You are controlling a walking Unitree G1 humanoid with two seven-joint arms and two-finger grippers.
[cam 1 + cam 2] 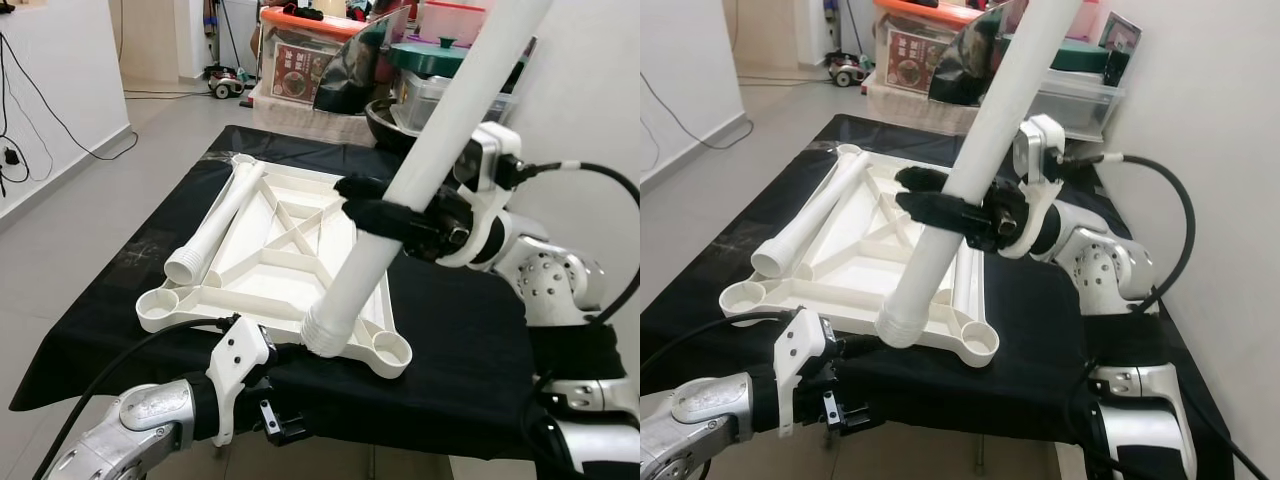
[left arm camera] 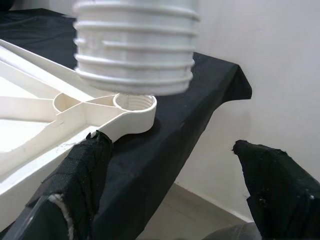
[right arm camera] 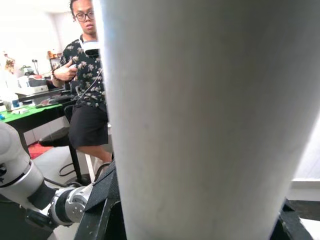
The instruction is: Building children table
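Observation:
A white plastic table top point(image 1: 270, 270) lies upside down on a black-covered table point(image 1: 460, 340). One white leg point(image 1: 215, 225) lies loose along the top's left side. My right gripper point(image 1: 352, 200) is shut on a second white leg point(image 1: 440, 150), held tilted. Its threaded end point(image 1: 325, 335) hangs just above the top, close to the near right corner socket point(image 1: 390, 350). In the left wrist view that threaded end point(image 2: 135, 45) sits over the socket point(image 2: 135, 102). My left gripper point(image 1: 295, 390) is low at the table's near edge, open, with nothing between its fingers point(image 2: 75, 190).
Storage boxes with an orange lid point(image 1: 305, 50) and a pot with a green lid point(image 1: 430, 55) stand beyond the table's far edge. A white wall runs close on the right. Cables hang on the left wall. A person point(image 3: 87, 85) is by a desk behind me.

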